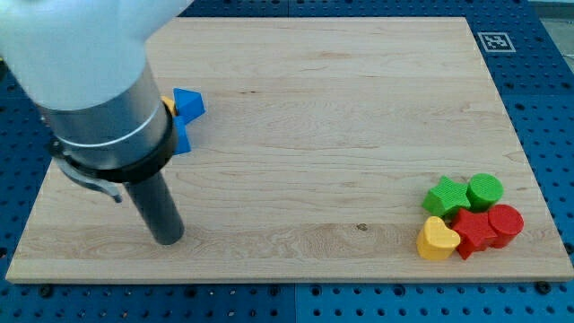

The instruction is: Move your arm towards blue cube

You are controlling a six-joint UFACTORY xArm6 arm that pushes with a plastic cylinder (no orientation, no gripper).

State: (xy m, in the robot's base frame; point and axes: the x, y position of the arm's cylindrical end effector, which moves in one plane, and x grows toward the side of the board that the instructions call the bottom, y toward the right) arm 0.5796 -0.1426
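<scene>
My tip (168,239) rests on the tabletop (323,135) near the view's bottom left. There is no pincer on this arm, only the dark rod, so nothing opens or closes. The blue block (187,109) sits above the tip, toward the view's upper left, partly hidden behind the arm's grey body; its exact shape is hard to make out, and a sliver of yellow (168,106) shows at its left edge. The tip is apart from it. Well away, at the view's bottom right, a cluster lies together: a green star (446,196), green cylinder (485,190), red star (473,231), red cylinder (506,222) and yellow heart (437,240).
</scene>
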